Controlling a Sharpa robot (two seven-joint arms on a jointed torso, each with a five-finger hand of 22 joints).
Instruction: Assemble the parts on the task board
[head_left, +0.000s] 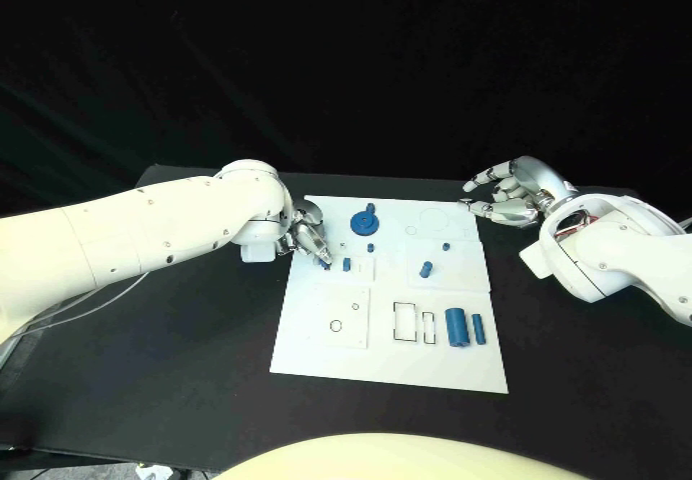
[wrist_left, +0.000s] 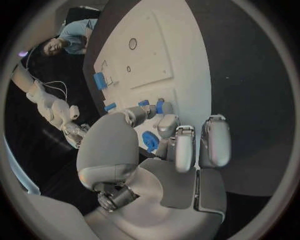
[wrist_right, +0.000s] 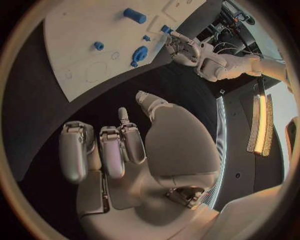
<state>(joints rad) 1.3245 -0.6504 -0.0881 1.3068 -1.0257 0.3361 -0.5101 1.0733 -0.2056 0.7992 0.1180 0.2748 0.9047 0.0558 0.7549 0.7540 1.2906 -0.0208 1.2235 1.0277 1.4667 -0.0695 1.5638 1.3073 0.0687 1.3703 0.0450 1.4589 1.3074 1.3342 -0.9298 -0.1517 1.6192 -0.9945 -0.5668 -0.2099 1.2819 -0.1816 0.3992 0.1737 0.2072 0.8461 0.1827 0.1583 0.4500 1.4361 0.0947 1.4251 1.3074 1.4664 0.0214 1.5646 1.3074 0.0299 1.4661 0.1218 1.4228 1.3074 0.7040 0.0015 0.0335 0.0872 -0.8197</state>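
On the black surface (head_left: 173, 350) lies the white task board (head_left: 389, 350), with the small blue parts spread over it. The left robot hand (head_left: 306, 238) hangs over the board's left edge near its far end, fingers pointing down at the board; in the left wrist view its fingertips (wrist_left: 145, 111) sit right at two small blue pegs (wrist_left: 156, 105), and they appear to grip one. Just beside that hand stands a round blue knob (head_left: 366, 221), and a small blue peg (head_left: 346, 264) stands close below the fingers. Nearer the middle of the board are a tiny blue stud (head_left: 371, 247), another tiny stud (head_left: 447, 244) and a short tilted blue pin (head_left: 427, 268). Toward the near right of the board two blue cylinders lie side by side, a thicker one (head_left: 456, 327) and a thinner one (head_left: 479, 328), next to outlined rectangular slots (head_left: 407, 322). The right robot hand (head_left: 508, 197) hovers off the board's far right corner, above the dark surface, its fingers loosely curled and apart and holding nothing
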